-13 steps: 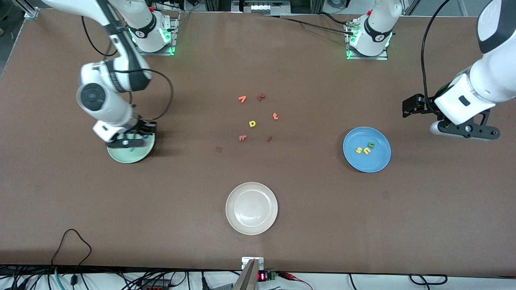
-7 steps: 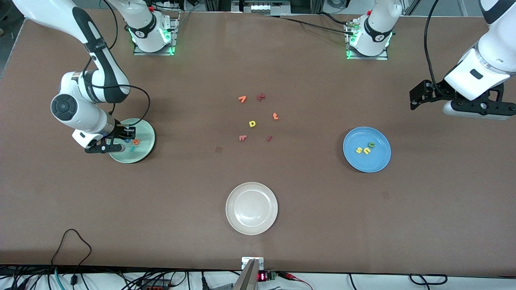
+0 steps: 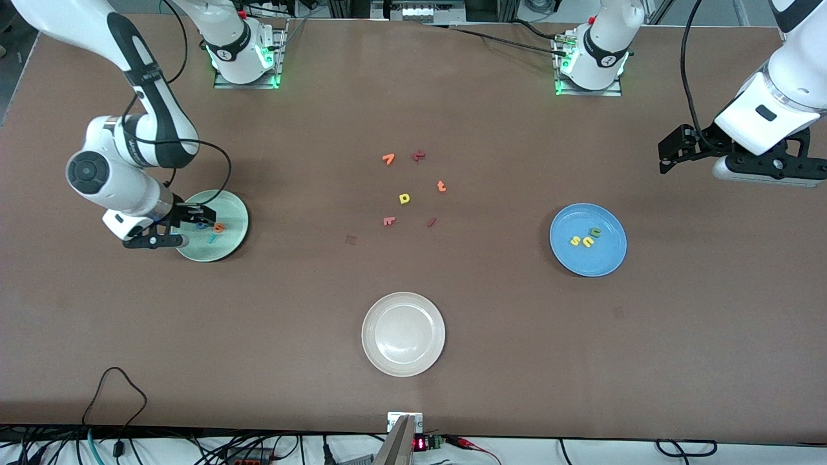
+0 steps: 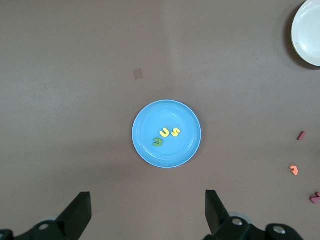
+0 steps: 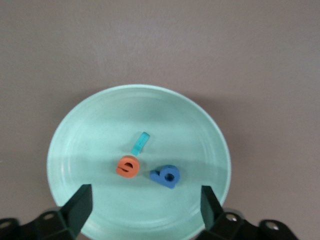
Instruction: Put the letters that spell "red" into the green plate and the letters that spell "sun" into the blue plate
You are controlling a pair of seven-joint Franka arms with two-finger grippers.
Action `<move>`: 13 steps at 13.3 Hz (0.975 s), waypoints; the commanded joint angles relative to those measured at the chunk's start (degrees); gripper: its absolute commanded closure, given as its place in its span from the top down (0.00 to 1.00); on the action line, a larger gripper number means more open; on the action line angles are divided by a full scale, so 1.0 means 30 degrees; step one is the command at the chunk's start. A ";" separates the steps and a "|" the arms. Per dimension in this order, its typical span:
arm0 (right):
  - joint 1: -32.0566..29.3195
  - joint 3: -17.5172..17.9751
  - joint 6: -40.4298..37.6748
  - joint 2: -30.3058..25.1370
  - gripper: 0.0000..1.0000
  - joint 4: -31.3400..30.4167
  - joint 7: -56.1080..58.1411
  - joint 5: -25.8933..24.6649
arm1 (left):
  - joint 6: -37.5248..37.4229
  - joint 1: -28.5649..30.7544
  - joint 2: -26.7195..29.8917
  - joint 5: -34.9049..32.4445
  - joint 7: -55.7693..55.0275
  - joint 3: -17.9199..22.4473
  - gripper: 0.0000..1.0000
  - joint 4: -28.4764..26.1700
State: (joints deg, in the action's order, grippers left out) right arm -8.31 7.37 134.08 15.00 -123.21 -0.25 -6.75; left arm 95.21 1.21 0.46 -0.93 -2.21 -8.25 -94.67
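Both words look sorted: the blue d, orange e and teal r lie in your green plate near the desk's right-arm end, under the right gripper, fingers apart. The yellow s, yellow u and green n sit in the blue plate; the left gripper waits spread wide. Next, just retract.

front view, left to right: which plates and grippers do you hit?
right gripper → green plate → cream-white plate → blue plate → left gripper
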 commanded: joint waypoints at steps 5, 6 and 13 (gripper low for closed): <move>0.0104 0.0092 -0.9145 -0.3093 1.00 0.7251 0.0112 0.0521 | -0.0007 -0.0226 0.0784 0.0399 -0.0082 0.0378 1.00 -0.0699; 0.0423 -0.0460 -1.0257 -0.3270 1.00 0.8334 0.0112 0.0521 | -0.0036 -0.0226 0.0784 0.0399 -0.0053 0.0378 1.00 -0.0699; 0.2448 -0.4157 -1.5453 -0.3477 1.00 1.2330 0.0317 0.2250 | -0.0329 -0.0197 0.0784 0.0399 0.0064 0.0378 1.00 -0.0758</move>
State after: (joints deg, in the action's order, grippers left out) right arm -2.19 -3.72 89.48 3.58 -88.02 0.33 -1.00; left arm 94.31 1.20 0.90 -0.93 -2.22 -7.96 -95.13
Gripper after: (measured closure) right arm 0.000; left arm 0.000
